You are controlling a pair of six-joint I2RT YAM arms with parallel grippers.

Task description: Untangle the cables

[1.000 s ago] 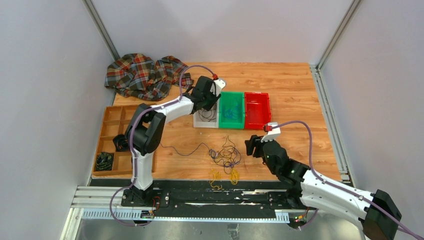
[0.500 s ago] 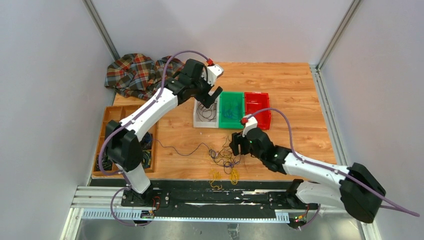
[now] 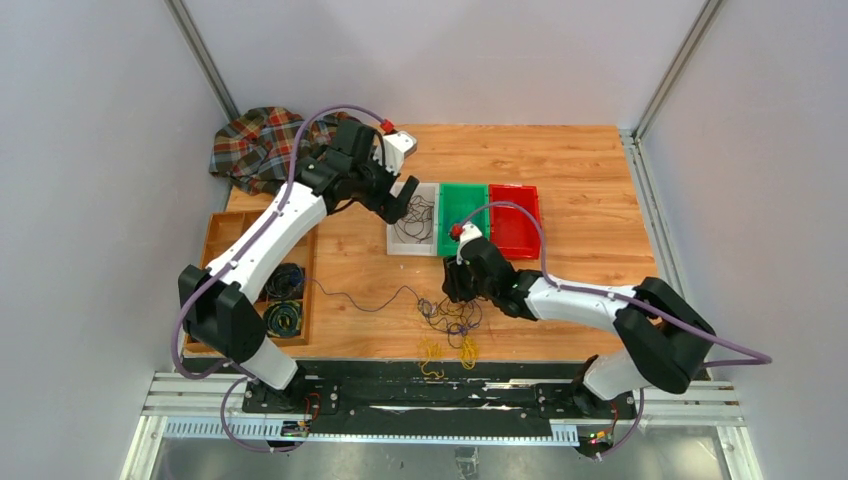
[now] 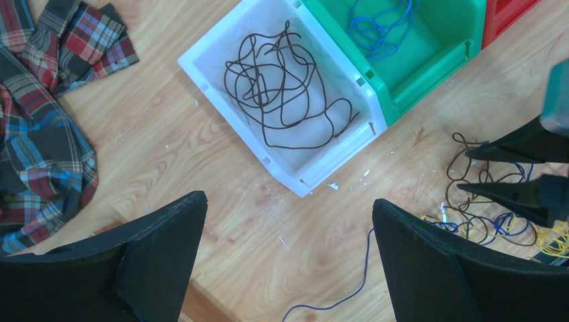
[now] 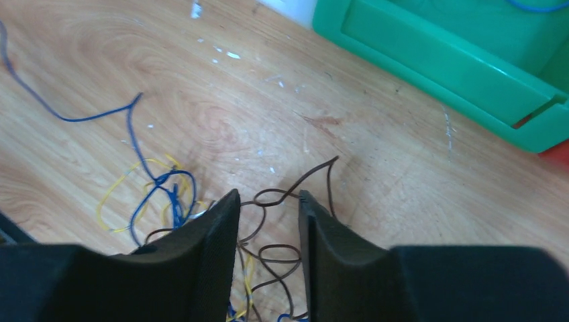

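Two fingers of the right end effector (image 5: 268, 196) stand a narrow gap apart, not clamped, straddling a dark brown loop of the tangle of thin brown, blue and yellow cables (image 3: 455, 322) on the wooden bench (image 3: 590, 170). The left end effector (image 4: 288, 204) gapes wide and empty. From above, it hangs over the 10 o'clock edge of the white plastic bin (image 4: 207, 84), which holds a coiled dark brown wire (image 4: 282, 94). At that bin's 3 o'clock, the green plastic bin (image 4: 443, 40) holds a blue wire (image 4: 379, 27). The tangle lies at the green bin's 6 o'clock.
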